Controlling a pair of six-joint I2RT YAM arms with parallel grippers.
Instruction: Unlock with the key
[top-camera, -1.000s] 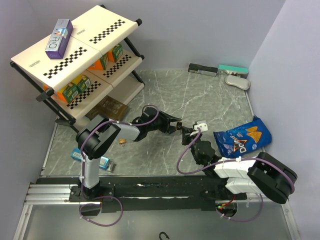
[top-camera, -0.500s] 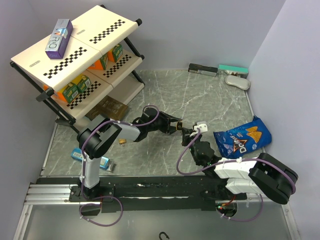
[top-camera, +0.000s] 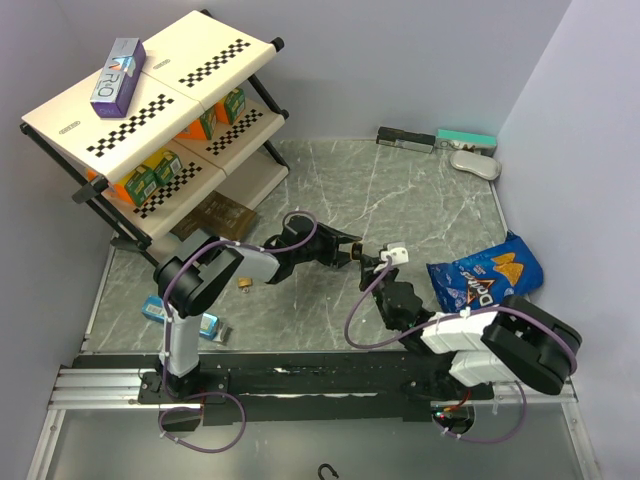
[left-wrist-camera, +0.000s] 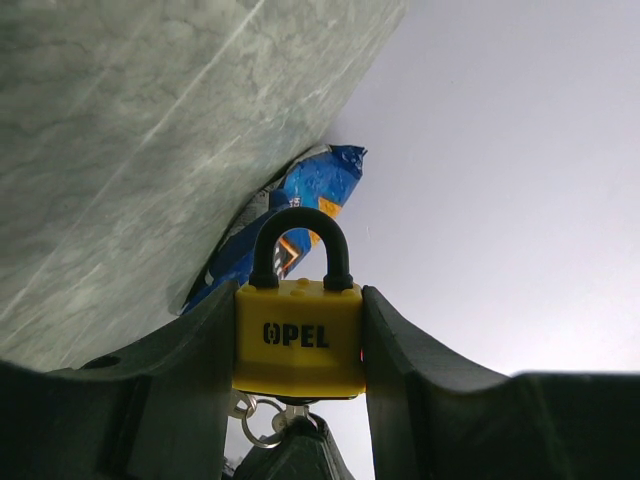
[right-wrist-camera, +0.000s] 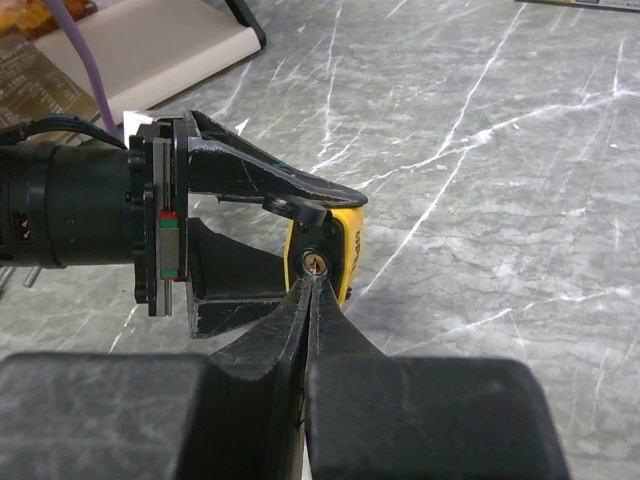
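Your right arm (top-camera: 432, 322) is at the yellow padlock (left-wrist-camera: 298, 342), right jaws clenched at its keyhole (right-wrist-camera: 314, 263). Left jaws grasp it.

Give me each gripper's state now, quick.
Left gripper: closed on the padlock.
Right gripper: shut, tips at the keyhole; whether it holds anything cannot be told.

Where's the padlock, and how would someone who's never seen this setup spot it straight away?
Look to the middle of the grey marbled table, where the two arms meet. There the left arm's fingers clamp the padlock by its sides. It is the only bright yellow block there, with a black shackle and OPEL printed on its face.
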